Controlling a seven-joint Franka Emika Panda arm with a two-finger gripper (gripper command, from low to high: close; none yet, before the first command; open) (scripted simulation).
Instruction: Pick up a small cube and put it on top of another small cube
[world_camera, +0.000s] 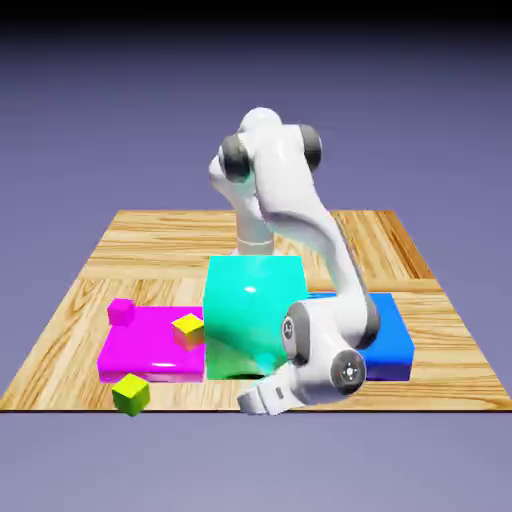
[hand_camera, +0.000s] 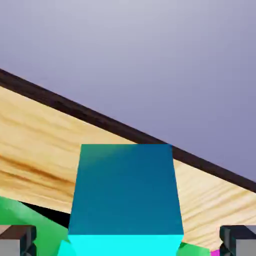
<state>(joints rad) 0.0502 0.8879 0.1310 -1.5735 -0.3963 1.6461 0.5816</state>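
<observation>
Pincer astride cyan cube

A plain blue-violet backdrop surrounds the scene in the exterior view, darkening to black along the top and turning a softer grey-violet toward the bottom. Against it lies a flat, pale tan wooden tabletop with streaky brown grain running in differing directions from panel to panel, its near edge a thin dark line. The hand view shows that edge as a dark brown band slanting between light wood and lavender-grey backdrop.
</observation>
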